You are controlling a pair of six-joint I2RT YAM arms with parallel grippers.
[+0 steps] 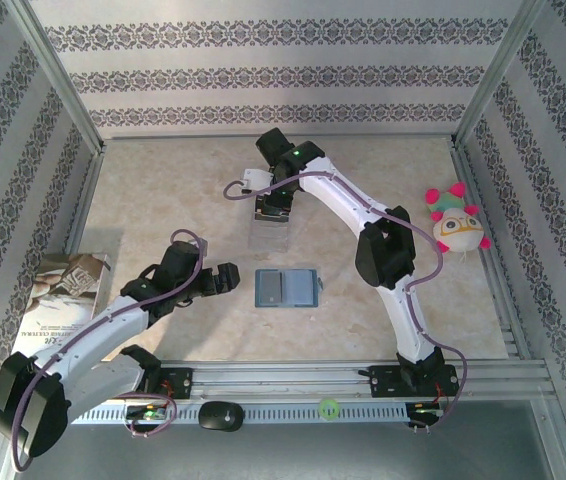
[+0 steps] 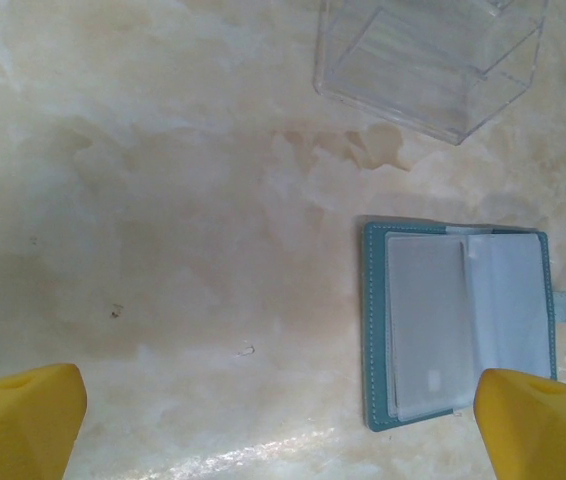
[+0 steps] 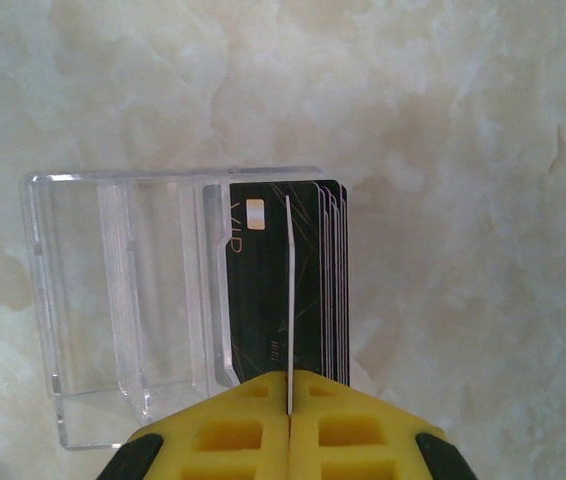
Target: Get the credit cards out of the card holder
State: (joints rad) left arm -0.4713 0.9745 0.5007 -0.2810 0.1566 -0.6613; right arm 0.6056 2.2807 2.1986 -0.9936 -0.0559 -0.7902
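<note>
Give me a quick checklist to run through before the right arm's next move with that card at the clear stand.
1. Right fingers shut on the card: ok, the thin white card is pinched edge-on.
2. Card lined up with the stand: ok, its edge runs along the black cards in the end slot.
3. Card's lower edge inside the slot: cannot tell.
4. Left fingers open and off the holder: ok, they are beside it with a gap.
5. Holder lying open and flat: ok.
6. Holder's sleeves emptied: cannot tell, they look pale and cloudy.
</note>
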